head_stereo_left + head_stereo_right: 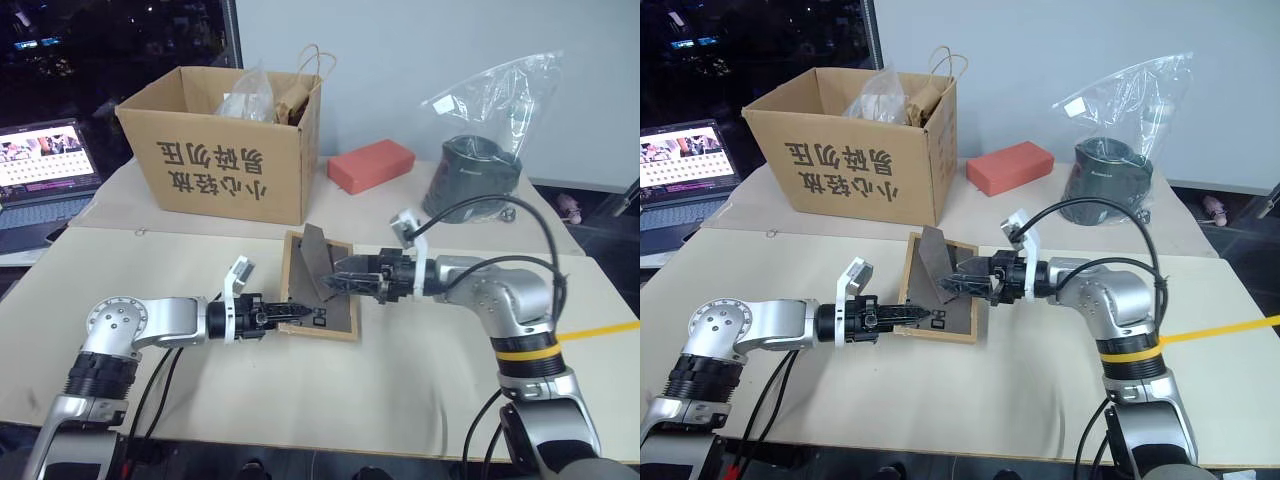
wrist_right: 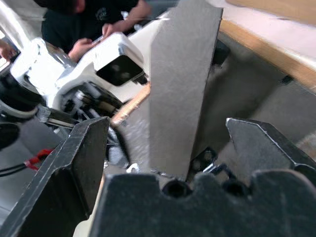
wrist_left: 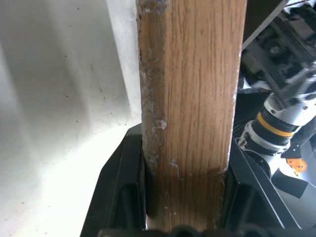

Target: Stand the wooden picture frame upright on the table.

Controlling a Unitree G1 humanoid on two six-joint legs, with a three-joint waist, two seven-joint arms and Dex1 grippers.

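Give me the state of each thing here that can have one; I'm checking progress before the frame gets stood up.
wooden picture frame: tilted, dark back facing up, not yet upright.
fold-out stand: swung out from the back.
left tool: shut on the frame's wooden edge.
right tool: open, fingers either side of the stand.
cardboard box: open-topped.
laptop: open, screen lit.

wooden picture frame (image 1: 322, 290): light-wood rim, dark grey back facing up, fold-out stand swung up off back | pose: tilted, near edge raised | location: mid-table (image 1: 400, 370), pale beige top, nearer far edge
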